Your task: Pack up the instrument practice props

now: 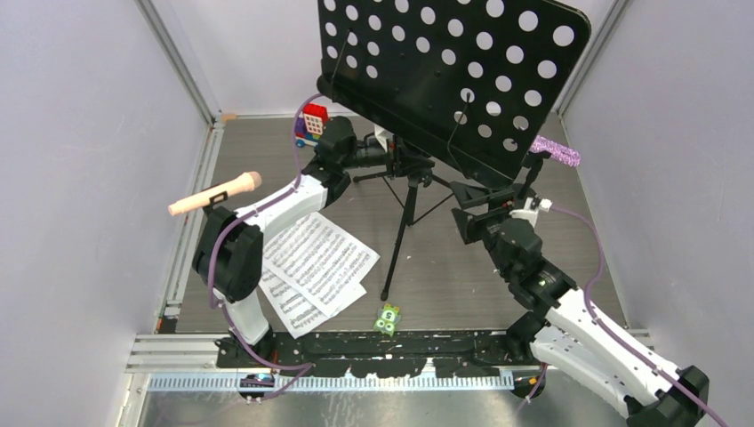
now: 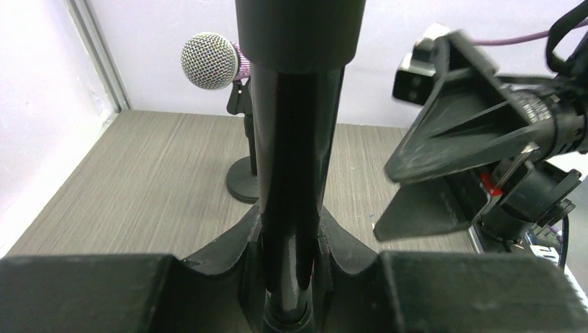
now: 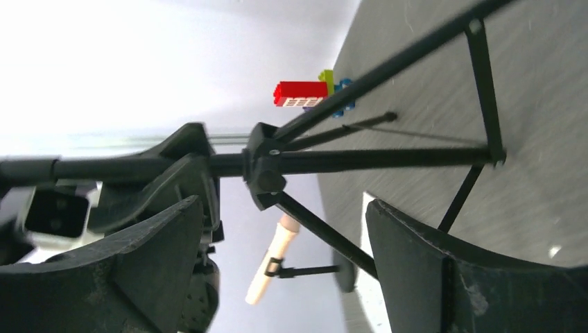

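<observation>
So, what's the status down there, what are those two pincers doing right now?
Left pincer clamped on music stand pole. Right pincer open, at the tripod hub. Tripod legs spread; sheet-music pages beside them.

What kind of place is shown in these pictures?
Probably a robot test cell: plain walls enclose a table, with the left arm and right arm bolted at its near edge.
</observation>
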